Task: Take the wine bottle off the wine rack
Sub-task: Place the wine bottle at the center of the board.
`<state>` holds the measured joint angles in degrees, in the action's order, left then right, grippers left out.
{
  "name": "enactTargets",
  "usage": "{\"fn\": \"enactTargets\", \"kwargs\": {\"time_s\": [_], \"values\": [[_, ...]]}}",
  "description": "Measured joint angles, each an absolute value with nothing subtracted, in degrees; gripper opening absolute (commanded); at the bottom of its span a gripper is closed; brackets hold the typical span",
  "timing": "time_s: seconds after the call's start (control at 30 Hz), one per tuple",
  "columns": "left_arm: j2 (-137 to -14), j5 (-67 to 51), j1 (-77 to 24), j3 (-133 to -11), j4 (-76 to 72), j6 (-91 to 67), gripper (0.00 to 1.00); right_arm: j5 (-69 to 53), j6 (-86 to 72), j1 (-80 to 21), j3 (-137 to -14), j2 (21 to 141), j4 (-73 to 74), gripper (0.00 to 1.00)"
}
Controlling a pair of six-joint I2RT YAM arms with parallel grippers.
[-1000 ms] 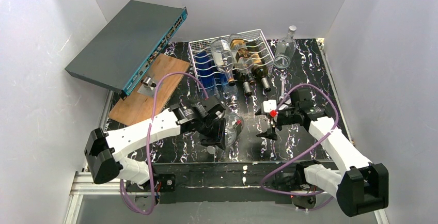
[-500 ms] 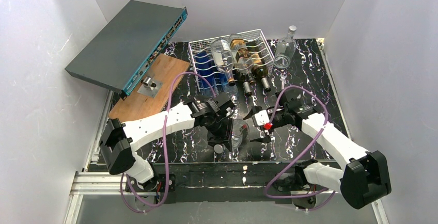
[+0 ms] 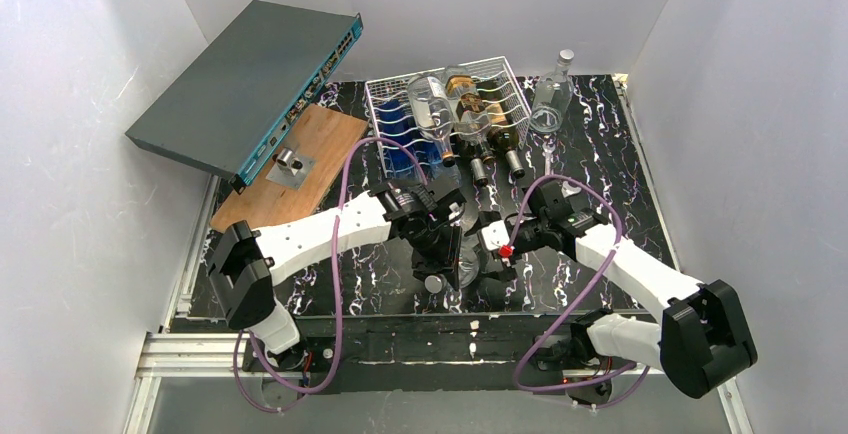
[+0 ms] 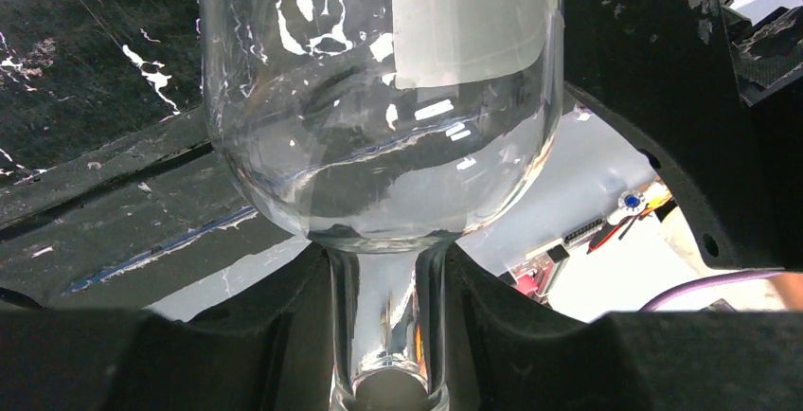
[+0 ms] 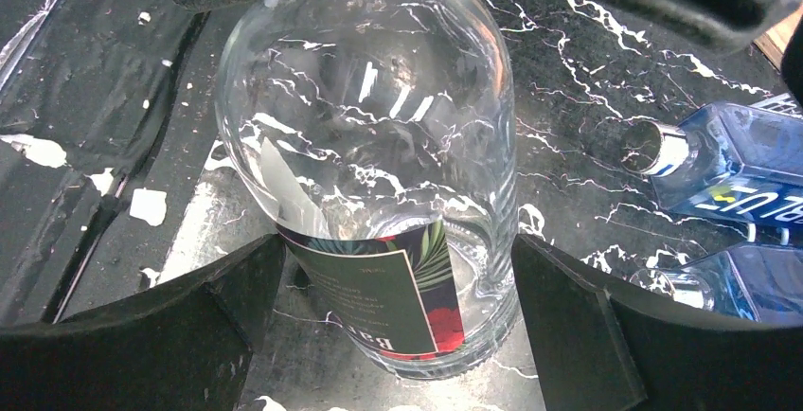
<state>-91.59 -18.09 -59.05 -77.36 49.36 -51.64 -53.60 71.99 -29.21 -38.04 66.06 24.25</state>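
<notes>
Glass wine bottle (image 5: pixel 369 146): you swung it toward 3 o'clock, off the wine rack (image 3: pixel 512 94).
Left pincer (image 4: pixel 388 335): clamped its neck.
Right pincer (image 5: pixel 398 316): arrived open, straddling it.

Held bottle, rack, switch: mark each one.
held bottle (image 4: pixel 379 98), left wrist view, glass body.
rack (image 3: pixel 390 84), top view, back-left wire.
switch (image 3: pixel 245 84), top view, grey lid.
</notes>
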Motion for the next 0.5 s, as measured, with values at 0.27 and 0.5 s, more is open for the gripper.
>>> {"fn": "enactTargets", "kwargs": {"time_s": [0.27, 0.5], "values": [[-92.2, -18.7, -58.3, -78.3, 50.1, -51.7, 0.25, -53.2, 70.8, -29.6, -36.8, 66.1, 21.1, 0.98], [-92.3, -19.4, -57.4, -78.4, 49.8, -52.1, 0.44, -52.6, 70.7, -29.6, -36.6, 66.2, 19.9, 0.98]]}}
